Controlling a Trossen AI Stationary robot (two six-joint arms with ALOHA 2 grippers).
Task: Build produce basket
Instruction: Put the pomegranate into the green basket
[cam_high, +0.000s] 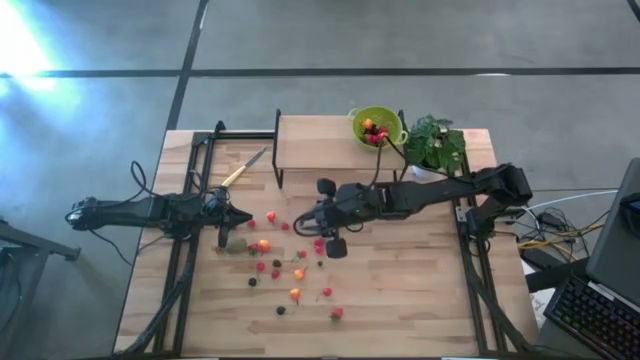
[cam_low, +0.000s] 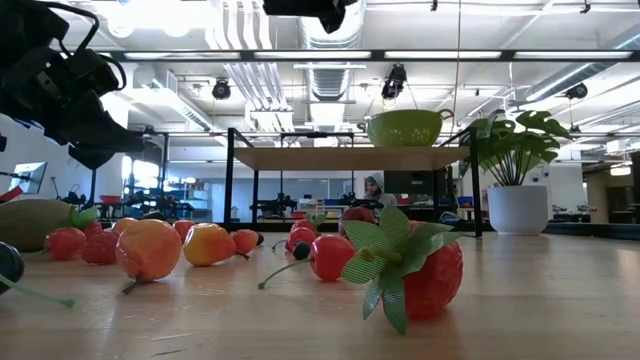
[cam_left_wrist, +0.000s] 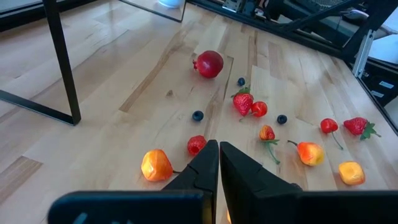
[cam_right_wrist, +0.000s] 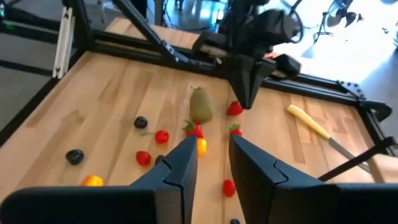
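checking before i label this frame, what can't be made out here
- Colander, low view: contents hidden by its own wall.
- Kiwi, low view: cut off by the picture's edge.
- Dark berries, high view: too small to identify.
- Knife blade tip, right wrist view: hidden behind a black frame bar.

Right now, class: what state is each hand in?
Left hand: shut, holding nothing.
Right hand: open, empty, above the scattered fruit.

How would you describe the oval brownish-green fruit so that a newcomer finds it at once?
Start at the pale wooden table and go to its left side, where the left gripper points. Just below its tip lies the oval brownish-green fruit. It is larger and duller than the small red, orange and dark berries scattered beside it.
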